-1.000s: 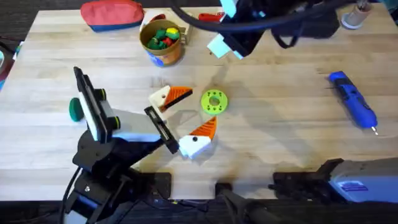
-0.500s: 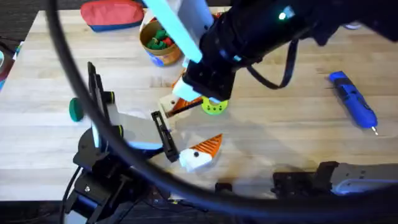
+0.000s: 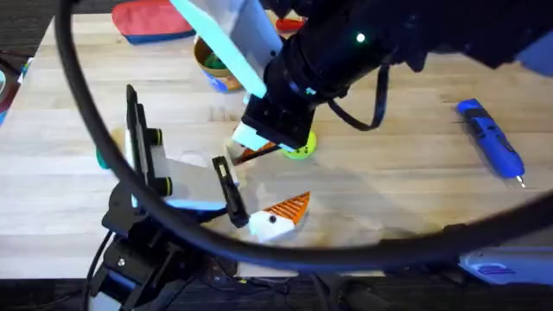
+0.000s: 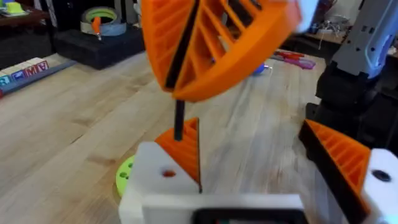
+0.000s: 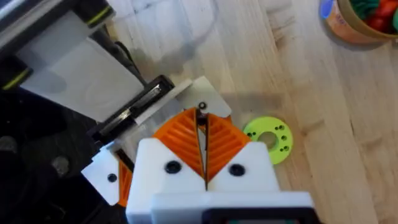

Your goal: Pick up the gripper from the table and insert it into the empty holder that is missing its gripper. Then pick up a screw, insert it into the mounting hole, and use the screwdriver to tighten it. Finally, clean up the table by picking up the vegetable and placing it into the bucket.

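At table's far edge, the bucket (image 5: 364, 22) holds red and green toys. Right gripper (image 5: 203, 146) pads pressed together, gripping a thin black screw, beside the holder (image 5: 200, 92). Left gripper (image 4: 261, 162) spread wide, empty.

The table (image 3: 415, 199) is light wood. Around it lies dark carpet (image 3: 22, 26). Behind stands a black shelf (image 4: 93, 46).
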Robot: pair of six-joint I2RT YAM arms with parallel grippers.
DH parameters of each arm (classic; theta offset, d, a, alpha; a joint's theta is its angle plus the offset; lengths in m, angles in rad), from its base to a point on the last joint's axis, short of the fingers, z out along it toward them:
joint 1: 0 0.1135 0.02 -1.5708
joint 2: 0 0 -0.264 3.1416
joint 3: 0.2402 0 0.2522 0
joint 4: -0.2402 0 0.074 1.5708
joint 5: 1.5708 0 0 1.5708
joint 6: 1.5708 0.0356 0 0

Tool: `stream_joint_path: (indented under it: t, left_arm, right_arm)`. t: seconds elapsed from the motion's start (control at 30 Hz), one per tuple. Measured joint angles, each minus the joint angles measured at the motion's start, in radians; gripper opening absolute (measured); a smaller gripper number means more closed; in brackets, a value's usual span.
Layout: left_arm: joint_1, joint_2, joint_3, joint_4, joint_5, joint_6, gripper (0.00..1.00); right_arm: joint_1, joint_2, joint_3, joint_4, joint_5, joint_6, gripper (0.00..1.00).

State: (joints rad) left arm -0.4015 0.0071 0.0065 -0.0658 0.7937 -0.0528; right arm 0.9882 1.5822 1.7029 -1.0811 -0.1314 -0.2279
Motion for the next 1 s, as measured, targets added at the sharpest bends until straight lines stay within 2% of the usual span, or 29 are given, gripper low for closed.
stream_joint_path:
  t: [0.4,1.0]
  left_arm:
    - [0.000,0.000,0.000,0.000,0.000,-0.015,0.987]
    - [0.000,0.000,0.000,0.000,0.000,-0.017,0.987]
  right_arm:
    - [0.000,0.063,0.000,-0.024,-0.013,0.011,0.003]
    - [0.000,0.065,0.000,0.005,0.003,0.011,0.003]
